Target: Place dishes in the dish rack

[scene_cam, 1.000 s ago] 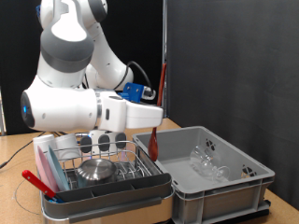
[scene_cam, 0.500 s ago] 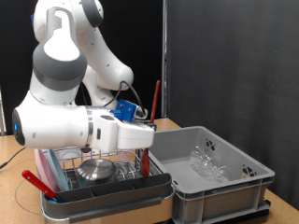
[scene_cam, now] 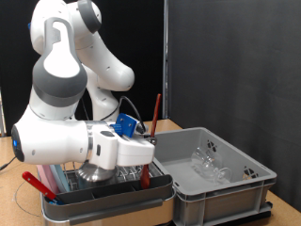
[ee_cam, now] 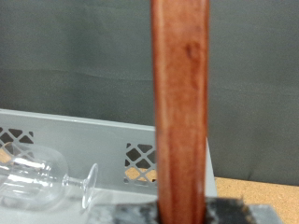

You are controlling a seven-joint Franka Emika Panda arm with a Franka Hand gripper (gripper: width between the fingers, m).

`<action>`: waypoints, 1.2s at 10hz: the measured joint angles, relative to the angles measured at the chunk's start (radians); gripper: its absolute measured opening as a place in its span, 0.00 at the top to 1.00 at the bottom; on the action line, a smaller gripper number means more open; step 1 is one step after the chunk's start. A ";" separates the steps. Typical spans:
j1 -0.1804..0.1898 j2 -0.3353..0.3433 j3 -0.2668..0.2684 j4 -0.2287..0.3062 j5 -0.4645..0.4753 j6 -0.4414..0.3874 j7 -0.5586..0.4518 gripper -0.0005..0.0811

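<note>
The pincer (scene_cam: 149, 162) is lowered over the dish rack (scene_cam: 103, 184), closed on an upright orange-brown stick (scene_cam: 153, 118). A steel bowl (scene_cam: 94, 172) sits in the rack; 1 clear glass (ee_cam: 42, 179) lies in the grey bin (scene_cam: 212, 179).

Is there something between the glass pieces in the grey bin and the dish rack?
Only the grey bin's own wall beside the dish rack. The glass pieces lie inside the bin. The gripper itself is over the dish rack.
</note>
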 joint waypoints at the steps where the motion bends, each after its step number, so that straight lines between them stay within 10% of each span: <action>1: 0.002 0.011 0.000 0.008 -0.005 0.003 0.000 0.89; 12: 0.053 0.112 -0.023 0.047 -0.033 0.040 0.024 0.89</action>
